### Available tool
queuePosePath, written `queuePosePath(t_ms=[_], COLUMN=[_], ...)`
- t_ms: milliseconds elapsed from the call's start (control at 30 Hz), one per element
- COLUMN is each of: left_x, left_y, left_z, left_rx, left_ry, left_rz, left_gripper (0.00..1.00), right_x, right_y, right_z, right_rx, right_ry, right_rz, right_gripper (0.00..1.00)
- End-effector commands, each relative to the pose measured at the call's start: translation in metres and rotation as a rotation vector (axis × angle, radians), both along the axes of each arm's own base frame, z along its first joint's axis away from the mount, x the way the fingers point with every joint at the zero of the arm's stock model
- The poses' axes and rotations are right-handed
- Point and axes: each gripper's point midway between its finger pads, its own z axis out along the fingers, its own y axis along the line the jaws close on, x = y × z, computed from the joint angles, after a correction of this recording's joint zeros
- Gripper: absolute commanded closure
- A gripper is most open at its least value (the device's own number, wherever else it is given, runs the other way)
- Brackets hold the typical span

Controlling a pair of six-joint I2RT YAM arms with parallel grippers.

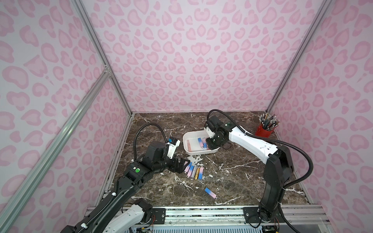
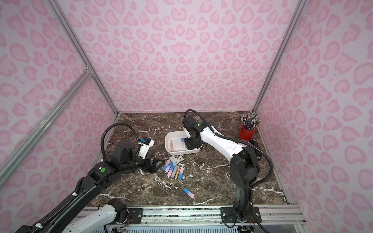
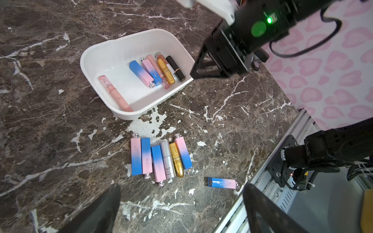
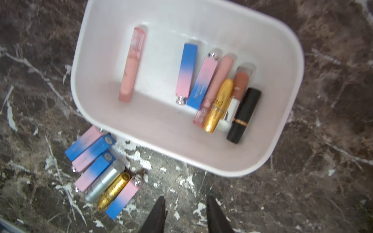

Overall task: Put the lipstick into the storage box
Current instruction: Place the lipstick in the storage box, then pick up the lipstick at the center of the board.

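Note:
The white storage box (image 1: 186, 139) (image 2: 168, 141) (image 3: 113, 52) (image 4: 181, 24) stands mid-table and holds several lipsticks (image 3: 153, 70) (image 4: 212, 90). A row of several lipsticks (image 1: 193, 171) (image 2: 174, 171) (image 3: 161, 159) (image 4: 101, 171) lies on the marble in front of the box. One blue-pink lipstick (image 1: 210, 193) (image 2: 189, 193) (image 3: 222, 183) lies alone nearer the front rail. My left gripper (image 1: 184, 166) (image 2: 159, 166) (image 3: 181, 193) is wide open beside the left end of the row. My right gripper (image 1: 209, 145) (image 2: 188, 144) (image 4: 186, 199) hovers over the box's right end, open and empty.
A red cup of pencils (image 1: 264, 131) (image 2: 247, 133) stands in the back right corner. An aluminium rail (image 1: 201, 211) runs along the table's front edge. Pink patterned walls close in the left, back and right sides.

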Motion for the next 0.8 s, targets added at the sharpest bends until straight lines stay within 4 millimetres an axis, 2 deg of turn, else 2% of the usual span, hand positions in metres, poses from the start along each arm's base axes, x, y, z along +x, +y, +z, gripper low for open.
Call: queuePosePath(t_ms=[0,167,367,567,767], left_x=[-0.006,-0.015,-0.03,-0.042,-0.048], left_y=[-0.002,0.004,0.006,-0.001,-0.001], left_z=[0.003,-0.004,-0.018,-0.011,-0.004], left_rx=[-0.057,-0.051,-0.07,-0.121,-0.112], left_ry=[0.011,0.028,0.081,0.098,0.094], left_rz=[0.004,0.008,-0.002,-0.042,-0.064], left_gripper=[0.03,0.03,0.03,0.03,0.03], right_x=[-0.04,-0.104,-0.155,-0.182,-0.194], right_y=[-0.006,-0.003,0.012,0.025,0.028], right_z=[-0.018,-0.041,-0.056,-0.071,-0.092], right_rx=[-0.019,-0.004,0.012,0.016,-0.004], right_ry=[0.034,0.079,0.083,0.094,0.11], right_rz=[-0.021,-0.01,0.023,0.05,0.072], right_gripper=[0.63,0.63,0.63,0.63,0.63])
